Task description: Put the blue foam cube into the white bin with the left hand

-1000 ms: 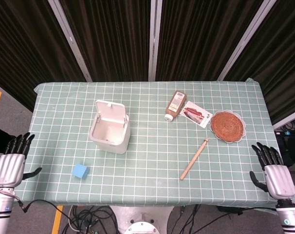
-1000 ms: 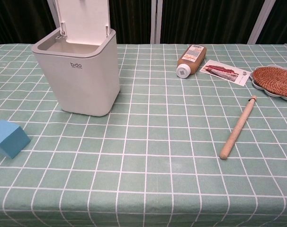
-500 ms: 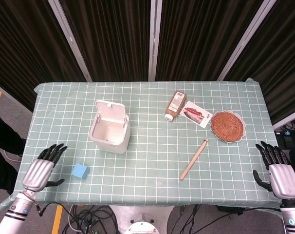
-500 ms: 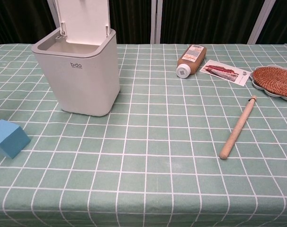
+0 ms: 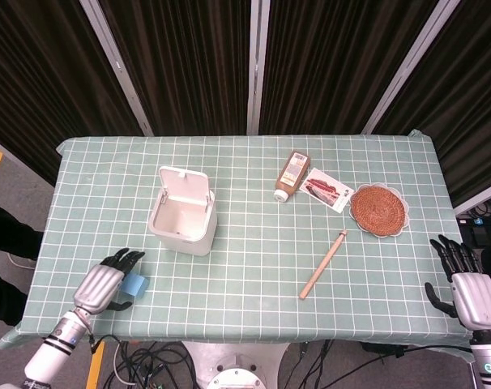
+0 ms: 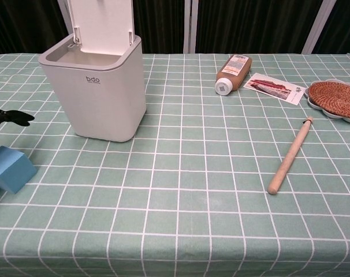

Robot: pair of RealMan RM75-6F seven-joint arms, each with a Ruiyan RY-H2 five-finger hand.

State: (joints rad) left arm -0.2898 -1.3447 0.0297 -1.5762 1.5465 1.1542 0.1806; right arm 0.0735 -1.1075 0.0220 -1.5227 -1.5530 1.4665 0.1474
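Since a second ago the left hand (image 5: 104, 284) has swung in from the table's side and now hovers over the blue foam cube (image 5: 134, 284), fingers spread, nothing held yet. Cube sits just under the fingertips (image 6: 13, 116), with the white bin (image 5: 183, 215) beyond them, lid up. Looks like grabbing comes next. Right hand (image 5: 466, 290) idles, fingers apart.

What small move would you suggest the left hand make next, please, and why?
Probably lower the left hand onto the cube and close the fingers around it. The hand is over the cube's left side with fingers apart, holding nothing; in the chest view the fingertips sit above the cube, apparently not touching. The bin stands open behind it.
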